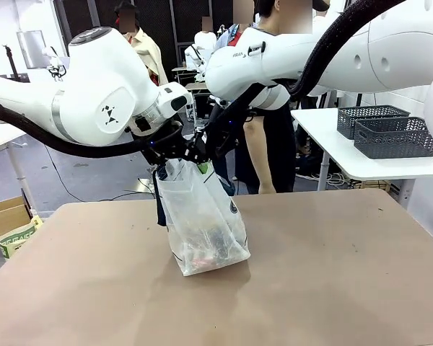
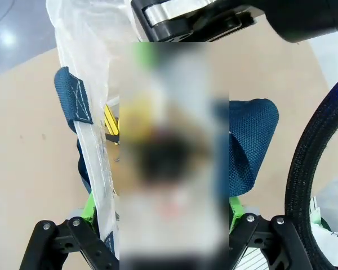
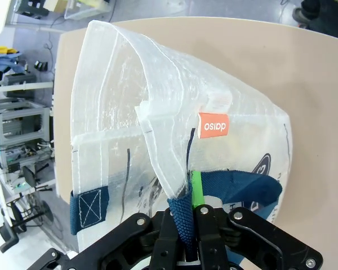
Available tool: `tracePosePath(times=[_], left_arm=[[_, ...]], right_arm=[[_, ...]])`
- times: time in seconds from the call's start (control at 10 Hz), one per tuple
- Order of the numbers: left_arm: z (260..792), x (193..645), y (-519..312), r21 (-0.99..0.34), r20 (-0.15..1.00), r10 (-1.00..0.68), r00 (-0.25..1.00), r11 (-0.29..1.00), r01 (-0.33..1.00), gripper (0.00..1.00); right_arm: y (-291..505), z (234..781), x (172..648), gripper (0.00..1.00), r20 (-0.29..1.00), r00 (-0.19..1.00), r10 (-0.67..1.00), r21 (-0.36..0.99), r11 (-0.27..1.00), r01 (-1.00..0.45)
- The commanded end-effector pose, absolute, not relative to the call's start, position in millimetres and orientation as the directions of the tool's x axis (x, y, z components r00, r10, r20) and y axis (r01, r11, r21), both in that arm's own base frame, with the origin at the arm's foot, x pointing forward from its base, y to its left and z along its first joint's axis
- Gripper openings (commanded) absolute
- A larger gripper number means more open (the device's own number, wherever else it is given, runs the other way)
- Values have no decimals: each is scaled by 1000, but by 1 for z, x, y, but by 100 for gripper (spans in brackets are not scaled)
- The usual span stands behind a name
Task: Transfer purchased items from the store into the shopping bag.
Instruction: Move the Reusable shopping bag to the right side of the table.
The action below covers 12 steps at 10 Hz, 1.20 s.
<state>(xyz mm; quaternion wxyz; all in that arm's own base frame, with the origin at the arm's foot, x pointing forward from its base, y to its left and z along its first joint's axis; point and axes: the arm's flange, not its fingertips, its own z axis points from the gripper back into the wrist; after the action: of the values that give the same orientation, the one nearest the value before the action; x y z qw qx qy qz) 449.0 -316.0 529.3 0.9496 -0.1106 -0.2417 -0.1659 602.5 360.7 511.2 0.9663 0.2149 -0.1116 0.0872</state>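
Brown table (image 1: 332, 274), shopping bag (image 1: 202, 223) upright at its middle, purchased items (image 1: 213, 252) lying in the bottom. Right gripper (image 3: 192, 225) pinches a navy strap handle (image 3: 183, 216); left gripper (image 2: 161, 205) has its fingers spread wide at the bag's mouth.

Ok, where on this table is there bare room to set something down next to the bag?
Bare table lies right of the shopping bag, out to the right edge, also left of it and along the near edge. Crowded above the bag's mouth, where the left gripper and right gripper meet.

translucent whitish shopping bag (image 1: 202, 216), navy handles (image 3: 236, 188), orange tag (image 3: 213, 125)
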Motion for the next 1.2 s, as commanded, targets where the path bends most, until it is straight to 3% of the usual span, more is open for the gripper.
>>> tracePosePath(times=[0.0,0.4,0.5,0.9,1.0,1.1], left_arm=[[522,451,-321,-116,474,-250,844,933,341,100],[511,461,-324,-135,448,-261,855,926,354,100],[510,460,-323,-109,456,-262,851,932,345,93],[516,458,-320,-115,477,-246,844,934,337,13],[516,457,-319,-112,481,-251,840,933,343,0],[516,456,-319,-110,483,-256,837,931,348,0]], right_arm=[[360,512,607,0,245,961,129,440,869,-228],[359,511,607,0,242,962,129,441,868,-227],[358,511,607,0,241,962,128,442,868,-226],[357,513,608,0,237,961,139,443,865,-235],[356,514,607,0,236,961,144,443,864,-239],[356,515,606,0,234,961,147,439,866,-239]])
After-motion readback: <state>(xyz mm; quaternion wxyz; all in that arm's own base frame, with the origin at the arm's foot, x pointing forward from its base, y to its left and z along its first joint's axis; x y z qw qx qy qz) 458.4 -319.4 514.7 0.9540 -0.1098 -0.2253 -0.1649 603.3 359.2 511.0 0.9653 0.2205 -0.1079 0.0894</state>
